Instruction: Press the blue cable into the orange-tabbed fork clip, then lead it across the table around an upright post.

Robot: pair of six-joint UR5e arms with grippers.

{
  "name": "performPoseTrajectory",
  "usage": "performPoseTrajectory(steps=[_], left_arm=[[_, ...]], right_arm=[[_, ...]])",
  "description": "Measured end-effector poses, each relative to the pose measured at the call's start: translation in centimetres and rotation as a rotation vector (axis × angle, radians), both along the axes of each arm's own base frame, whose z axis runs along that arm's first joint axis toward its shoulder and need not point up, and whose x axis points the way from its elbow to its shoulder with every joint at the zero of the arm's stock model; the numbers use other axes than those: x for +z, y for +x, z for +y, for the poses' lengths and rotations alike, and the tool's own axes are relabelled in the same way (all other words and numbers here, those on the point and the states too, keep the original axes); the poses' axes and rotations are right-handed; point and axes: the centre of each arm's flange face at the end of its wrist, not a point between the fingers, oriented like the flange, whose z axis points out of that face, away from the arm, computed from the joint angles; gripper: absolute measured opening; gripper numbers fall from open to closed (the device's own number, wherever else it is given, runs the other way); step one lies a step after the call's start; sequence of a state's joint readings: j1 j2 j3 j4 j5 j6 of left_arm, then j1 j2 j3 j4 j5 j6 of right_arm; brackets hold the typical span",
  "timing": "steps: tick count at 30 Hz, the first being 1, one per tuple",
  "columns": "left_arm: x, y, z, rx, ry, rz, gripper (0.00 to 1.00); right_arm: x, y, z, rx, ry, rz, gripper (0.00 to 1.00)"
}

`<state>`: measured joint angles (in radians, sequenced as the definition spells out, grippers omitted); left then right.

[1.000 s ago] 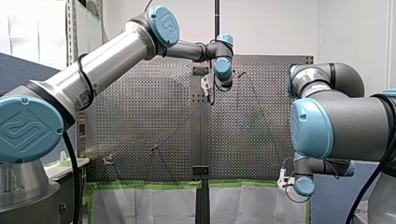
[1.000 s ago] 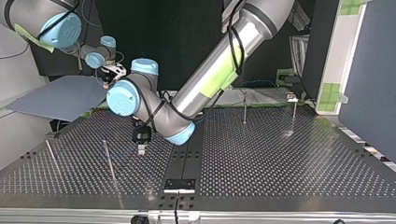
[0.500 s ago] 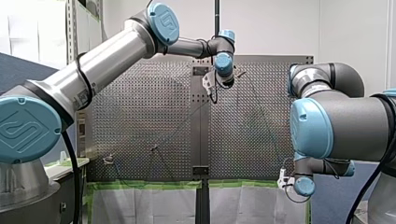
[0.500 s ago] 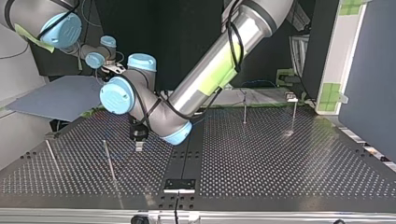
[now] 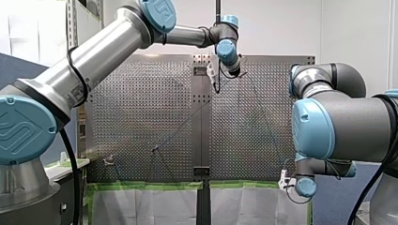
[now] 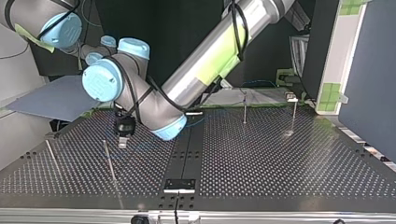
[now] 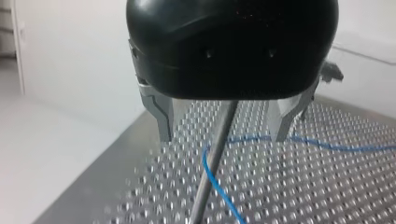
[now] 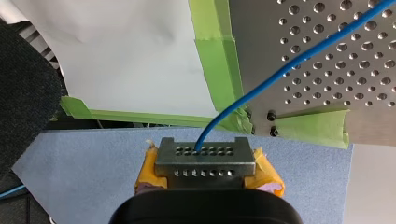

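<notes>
left gripper: my left gripper (image 7: pixel 224 128) is black with metal fingers (image 7: pixel 161 119), spread wide and pinching nothing

left arm: it comes in at the top view's upper right and reaches past the middle, so that gripper hangs low over the tabletop (image 6: pixel 280 163) in that view's left half

post: a thin upright metal post (image 7: pixel 210 177) stands right between those spread fingers, touching neither as far as I can see

blue cable: the blue cable (image 7: pixel 327 146) lies low over the holes ahead of my left gripper. It runs in from one side, meets the post and bends sharply there. Looks like it's against the post, but I can't swear to it

right gripper: my right gripper (image 8: pixel 205 161) has its yellow pads (image 8: pixel 268 177) apart, on either side of a metal block with holes, and the blue cable comes out of the block and runs off across the perforated plate

right gripper spot: off the tabletop's edge, over a blue-grey mat (image 8: pixel 84 163), with green tape (image 8: pixel 219 56) along the edge just ahead. In the front view it sits low at the right

other posts (image 6: pixel 244 111): three more stand on the tabletop, one further to the top view's left, two in its far right half
</notes>
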<state>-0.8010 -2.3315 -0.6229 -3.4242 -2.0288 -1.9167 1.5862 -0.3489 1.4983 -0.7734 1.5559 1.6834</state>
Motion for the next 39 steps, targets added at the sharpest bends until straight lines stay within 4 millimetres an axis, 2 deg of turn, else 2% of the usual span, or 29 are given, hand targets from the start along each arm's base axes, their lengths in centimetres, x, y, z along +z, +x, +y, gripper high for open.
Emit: performPoseTrajectory(steps=[6,13,15,26,39], left_arm=[[-0.2,-0.5,-1.2,-0.068,0.031,-0.035,1.0],[-2.7,-0.6,-1.6,-0.126,0.114,-0.04,1.0],[-2.9,-0.6,-1.5,-0.13,0.132,-0.045,1.0],[-1.2,-0.6,-1.7,-0.129,0.207,-0.108,1.0],[-1.2,-0.8,-1.6,-0.129,0.249,-0.108,1.0]], right_arm=[[0.0,0.0,0.0,0.0,0.0,-0.001,0.0],[0.0,0.1,0.0,0.002,0.0,-0.002,0.0],[0.0,0.1,0.0,0.002,0.001,-0.003,0.0],[0.0,0.1,0.0,0.002,0.001,-0.002,0.0],[0.0,0.0,0.0,0.003,0.001,-0.001,0.0]])
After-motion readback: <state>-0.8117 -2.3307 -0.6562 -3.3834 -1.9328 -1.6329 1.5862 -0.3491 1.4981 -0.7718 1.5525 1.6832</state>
